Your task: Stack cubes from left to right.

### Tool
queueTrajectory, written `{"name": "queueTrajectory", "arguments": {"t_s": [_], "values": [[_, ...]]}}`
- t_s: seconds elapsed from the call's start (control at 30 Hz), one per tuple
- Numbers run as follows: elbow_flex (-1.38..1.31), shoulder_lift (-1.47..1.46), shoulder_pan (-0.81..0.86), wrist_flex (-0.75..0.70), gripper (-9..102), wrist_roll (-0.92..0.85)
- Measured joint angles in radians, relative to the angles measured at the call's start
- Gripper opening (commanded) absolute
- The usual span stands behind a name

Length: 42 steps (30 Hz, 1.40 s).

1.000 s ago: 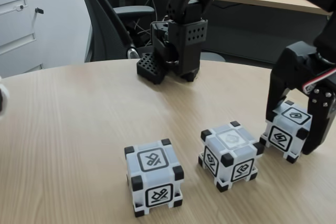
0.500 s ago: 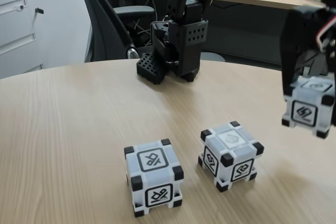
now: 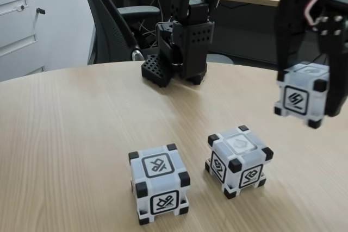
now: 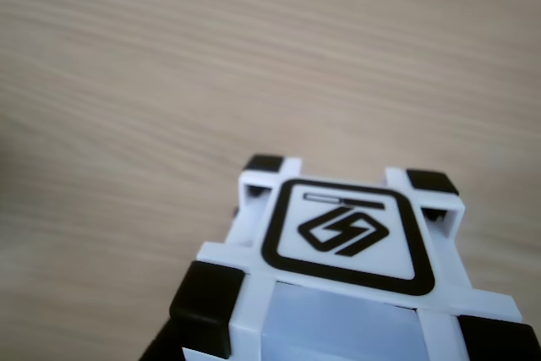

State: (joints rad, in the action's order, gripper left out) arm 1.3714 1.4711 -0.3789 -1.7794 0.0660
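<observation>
On a wooden worktop [image 3: 70, 129], nearest the fixed camera, one cube [image 3: 160, 182] sits at front. A second cube [image 3: 238, 160] rests just behind, to its right. Farther right, the end effector [image 3: 306, 93] grips a third cube [image 3: 302, 95] by two opposite faces, lifted clear of the worktop. These cubes look rigid, light and smooth-sided; flat opposing faces suit a grip best. The frame's right edge partly crops the fingers. Behind stands the arm's base [image 3: 187, 47].
</observation>
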Motion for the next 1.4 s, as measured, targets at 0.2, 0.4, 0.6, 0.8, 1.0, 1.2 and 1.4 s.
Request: {"name": "queueTrajectory", "arguments": {"t_s": [0.2, 0.4, 0.6, 0.8, 1.0, 1.2, 1.4], "values": [[0.0, 0.002, 0.153, -0.003, 0, -0.071], [0.0, 0.002, 0.301, -0.003, 0, -0.141], [0.0, 0.002, 0.459, -0.003, 0, -0.241], [0.0, 0.002, 0.575, -0.003, 0, -0.308], [0.0, 0.002, 0.617, -0.003, 0, -0.325], [0.0, 0.002, 0.655, -0.003, 0, -0.325], [0.0, 0.002, 0.66, -0.003, 0, -0.314]]}}
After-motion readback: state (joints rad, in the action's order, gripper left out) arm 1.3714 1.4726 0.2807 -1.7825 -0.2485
